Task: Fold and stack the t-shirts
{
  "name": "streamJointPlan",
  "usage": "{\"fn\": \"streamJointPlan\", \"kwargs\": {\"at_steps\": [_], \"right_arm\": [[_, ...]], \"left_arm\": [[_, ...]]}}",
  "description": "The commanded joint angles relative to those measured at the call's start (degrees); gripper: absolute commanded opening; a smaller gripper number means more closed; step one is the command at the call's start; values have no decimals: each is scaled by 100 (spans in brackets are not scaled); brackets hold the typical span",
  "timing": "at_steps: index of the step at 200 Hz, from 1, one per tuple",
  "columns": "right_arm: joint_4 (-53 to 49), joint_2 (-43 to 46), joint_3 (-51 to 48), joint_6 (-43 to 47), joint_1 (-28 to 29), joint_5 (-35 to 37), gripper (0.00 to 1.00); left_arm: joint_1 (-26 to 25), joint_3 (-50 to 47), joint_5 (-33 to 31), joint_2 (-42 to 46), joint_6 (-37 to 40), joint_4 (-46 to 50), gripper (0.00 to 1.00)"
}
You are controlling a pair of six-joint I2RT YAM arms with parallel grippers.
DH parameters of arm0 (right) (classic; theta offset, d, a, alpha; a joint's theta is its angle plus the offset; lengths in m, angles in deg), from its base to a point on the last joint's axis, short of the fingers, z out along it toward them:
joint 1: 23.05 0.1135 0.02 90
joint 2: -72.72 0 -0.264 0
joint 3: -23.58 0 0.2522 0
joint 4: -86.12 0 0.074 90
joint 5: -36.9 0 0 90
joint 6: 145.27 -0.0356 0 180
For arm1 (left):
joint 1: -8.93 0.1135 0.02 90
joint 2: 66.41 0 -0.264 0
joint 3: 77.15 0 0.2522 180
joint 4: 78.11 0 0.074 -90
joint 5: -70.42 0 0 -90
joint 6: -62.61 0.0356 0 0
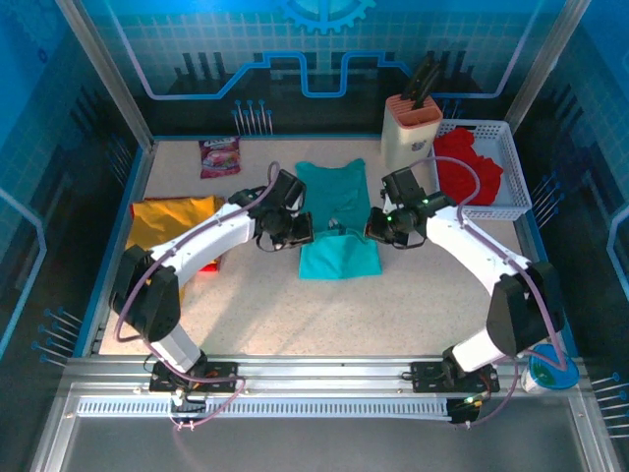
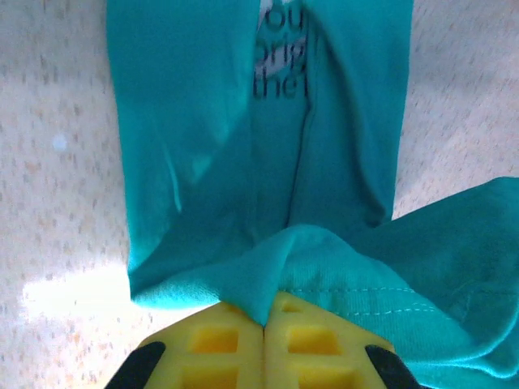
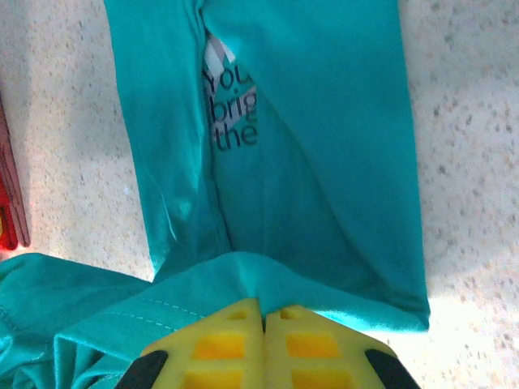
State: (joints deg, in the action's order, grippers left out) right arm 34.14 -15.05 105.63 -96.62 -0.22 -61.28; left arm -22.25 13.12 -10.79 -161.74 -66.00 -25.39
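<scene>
The lower centre of the desk [image 1: 324,315] lies bare, open to a pass. Across the middle, the teal t-shirt [image 1: 332,197] and both arms bar the way. A yellow t-shirt [image 1: 162,218] covers the left edge. At upper right, a knife block [image 1: 411,133] stands just beside a white basket [image 1: 513,202]. At upper left lies a pink snack packet [image 1: 218,155].

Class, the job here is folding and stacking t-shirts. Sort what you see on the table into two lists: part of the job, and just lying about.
Job: teal t-shirt, yellow t-shirt, red t-shirt.
Lying about: pink snack packet, knife block, white basket.
</scene>
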Motion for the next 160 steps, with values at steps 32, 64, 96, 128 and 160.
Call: {"fn": "streamJointPlan", "kwargs": {"at_steps": [32,64,96,128,160], "right_arm": [[315,-957,709,334,-398,-493,0],[361,-1387,1041,432,-557,-642,0],[408,-1752,1228,460,-638,-757,0],[496,-2144,1398,476,-663,-862,0],[634,-2608,1577,471,-690,-815,3]], "left_arm": [[390,818,164,-878,542,80,0],[552,1156,221,-1302,634,108,0],[626,1311,243,-1611,679,75,0],[724,1384,365,-1919,701,-13,0],[836,1427,283,-2152,715,-172,4]]}}
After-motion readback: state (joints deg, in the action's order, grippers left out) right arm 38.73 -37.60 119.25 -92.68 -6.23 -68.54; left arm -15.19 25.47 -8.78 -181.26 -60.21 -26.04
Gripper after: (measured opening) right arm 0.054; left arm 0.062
